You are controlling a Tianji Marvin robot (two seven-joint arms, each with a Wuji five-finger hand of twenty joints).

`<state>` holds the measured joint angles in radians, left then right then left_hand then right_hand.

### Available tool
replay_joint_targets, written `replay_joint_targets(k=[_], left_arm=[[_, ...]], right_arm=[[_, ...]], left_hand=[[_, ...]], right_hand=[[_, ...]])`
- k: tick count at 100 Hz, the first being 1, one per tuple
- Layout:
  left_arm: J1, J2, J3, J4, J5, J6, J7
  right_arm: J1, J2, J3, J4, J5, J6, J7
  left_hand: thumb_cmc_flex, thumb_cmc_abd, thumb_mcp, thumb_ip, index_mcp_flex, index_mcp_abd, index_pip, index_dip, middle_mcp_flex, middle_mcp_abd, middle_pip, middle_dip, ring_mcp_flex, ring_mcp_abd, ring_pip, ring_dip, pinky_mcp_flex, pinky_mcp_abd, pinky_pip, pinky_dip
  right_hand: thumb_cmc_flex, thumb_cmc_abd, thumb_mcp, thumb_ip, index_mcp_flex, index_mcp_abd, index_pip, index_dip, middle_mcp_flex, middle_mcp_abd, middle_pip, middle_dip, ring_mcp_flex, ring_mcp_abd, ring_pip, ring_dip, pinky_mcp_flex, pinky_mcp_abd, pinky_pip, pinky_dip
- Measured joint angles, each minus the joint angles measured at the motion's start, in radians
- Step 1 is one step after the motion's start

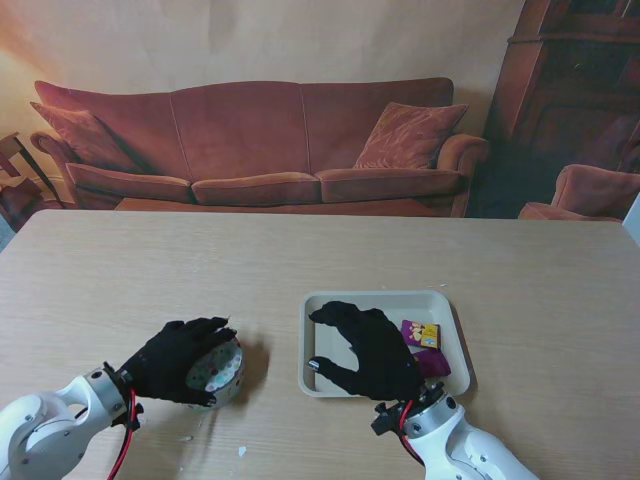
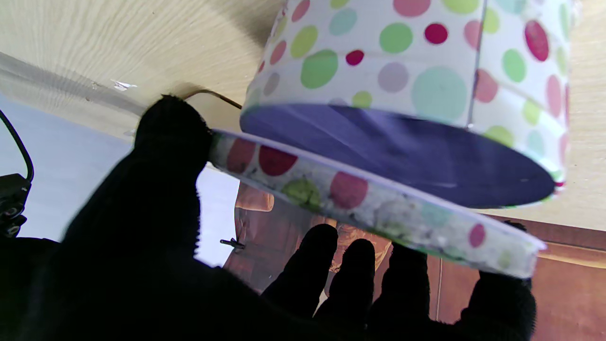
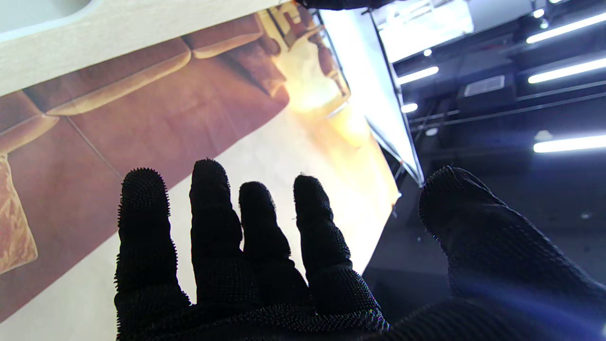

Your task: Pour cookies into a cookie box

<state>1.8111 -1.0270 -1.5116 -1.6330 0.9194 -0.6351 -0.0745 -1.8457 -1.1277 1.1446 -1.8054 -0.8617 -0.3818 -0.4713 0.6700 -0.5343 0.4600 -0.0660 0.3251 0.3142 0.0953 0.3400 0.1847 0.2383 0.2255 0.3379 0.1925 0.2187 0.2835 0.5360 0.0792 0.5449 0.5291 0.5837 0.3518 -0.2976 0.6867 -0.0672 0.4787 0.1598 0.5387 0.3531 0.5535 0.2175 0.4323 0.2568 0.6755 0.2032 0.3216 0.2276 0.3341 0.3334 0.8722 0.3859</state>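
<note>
The left robot hand [image 1: 180,360] is on the left side of the table [image 1: 120,270], near to me. It wears a black glove and it is wrapped over a round cookie box [image 1: 218,368] with coloured dots. In the left wrist view the cookie box [image 2: 412,71] stands on the wood, and its dotted lid [image 2: 374,199] is tilted, lifted off the rim on one side. You can see the dark blue inside of the box there. The thumb [image 2: 165,142] presses on the edge of the lid and the other fingers [image 2: 407,274] curl round its far edge, so this hand is gripping the lid.

The right robot hand [image 1: 368,350] is over a pale tray [image 1: 375,298] to the right of the box. Its fingers are spread apart and it holds nothing. In the right wrist view the fingers [image 3: 213,222] point out at the room and only a corner of the tray [image 3: 42,12] shows.

In the tray, just to the right of that hand, lie small cookie packs [image 1: 422,340], one purple and yellow, one darker. The hand hides part of them, so I cannot tell how many there are.

Behind the table stands a red sofa [image 1: 260,140] with a cushion [image 1: 408,135]
</note>
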Motion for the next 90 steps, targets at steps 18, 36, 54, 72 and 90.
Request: replay_joint_targets(k=[18, 36, 54, 72, 90], left_arm=[[0.0, -0.005, -0.006, 0.001, -0.007, -0.003, 0.01], [0.001, -0.008, -0.012, 0.004, -0.009, -0.008, 0.035], [0.002, -0.013, -0.018, 0.01, -0.008, -0.017, 0.063], [0.005, -0.017, -0.029, 0.013, 0.004, -0.028, 0.097], [0.01, -0.024, -0.049, 0.012, 0.008, -0.034, 0.122]], right_arm=[[0.0, 0.0, 0.001, 0.0, 0.0, 0.0, 0.0], [0.0, 0.0, 0.002, 0.0, -0.001, 0.0, -0.002], [-0.001, 0.0, 0.002, 0.0, -0.001, 0.0, -0.002], [0.0, 0.0, 0.001, 0.001, 0.0, 0.001, 0.002], [0.0, 0.001, 0.001, 0.001, 0.001, 0.002, 0.004]], left_hand=[[0.0, 0.0, 0.0, -0.008, 0.0, 0.0, 0.0, 0.0, 0.0, 0.009, 0.002, 0.0, 0.014, 0.007, 0.039, 0.028, 0.002, 0.0, 0.0, 0.005], [0.0, -0.002, 0.001, -0.011, 0.011, 0.003, 0.002, 0.0, 0.0, 0.009, 0.003, 0.0, 0.042, 0.016, 0.066, 0.051, 0.01, 0.001, 0.0, 0.007], [0.0, -0.003, 0.001, -0.011, 0.011, 0.007, 0.002, 0.0, 0.0, 0.009, 0.004, 0.006, 0.051, 0.022, 0.076, 0.052, 0.011, 0.002, 0.0, 0.017], [-0.008, -0.012, 0.026, -0.012, 0.023, 0.008, 0.002, 0.0, 0.021, 0.011, 0.009, 0.01, 0.058, 0.024, 0.08, 0.054, 0.012, 0.006, 0.0, 0.02], [-0.009, -0.013, 0.026, -0.013, 0.023, 0.008, 0.002, 0.0, 0.021, 0.011, 0.017, 0.01, 0.062, 0.024, 0.08, 0.054, 0.012, 0.006, 0.0, 0.02]], right_hand=[[0.0, 0.0, 0.0, 0.0, 0.0, 0.0, 0.0, 0.0, 0.0, 0.0, 0.0, 0.0, 0.0, 0.0, 0.0, 0.0, 0.0, 0.0, 0.0, 0.0], [0.0, 0.0, 0.0, 0.0, 0.0, 0.0, 0.0, 0.0, 0.0, 0.0, 0.0, 0.0, 0.0, 0.0, 0.0, 0.0, 0.0, 0.0, 0.0, 0.0], [0.0, 0.0, 0.0, 0.0, 0.0, 0.0, 0.0, 0.0, 0.0, 0.0, 0.0, 0.0, 0.0, 0.0, 0.0, 0.0, 0.0, 0.0, 0.0, 0.0], [0.0, 0.0, 0.0, 0.0, 0.0, 0.0, 0.0, 0.0, 0.0, 0.0, 0.0, 0.0, 0.0, 0.0, 0.0, 0.0, 0.0, 0.0, 0.0, 0.0], [0.0, 0.0, 0.0, 0.0, 0.0, 0.0, 0.0, 0.0, 0.0, 0.0, 0.0, 0.0, 0.0, 0.0, 0.0, 0.0, 0.0, 0.0, 0.0, 0.0]])
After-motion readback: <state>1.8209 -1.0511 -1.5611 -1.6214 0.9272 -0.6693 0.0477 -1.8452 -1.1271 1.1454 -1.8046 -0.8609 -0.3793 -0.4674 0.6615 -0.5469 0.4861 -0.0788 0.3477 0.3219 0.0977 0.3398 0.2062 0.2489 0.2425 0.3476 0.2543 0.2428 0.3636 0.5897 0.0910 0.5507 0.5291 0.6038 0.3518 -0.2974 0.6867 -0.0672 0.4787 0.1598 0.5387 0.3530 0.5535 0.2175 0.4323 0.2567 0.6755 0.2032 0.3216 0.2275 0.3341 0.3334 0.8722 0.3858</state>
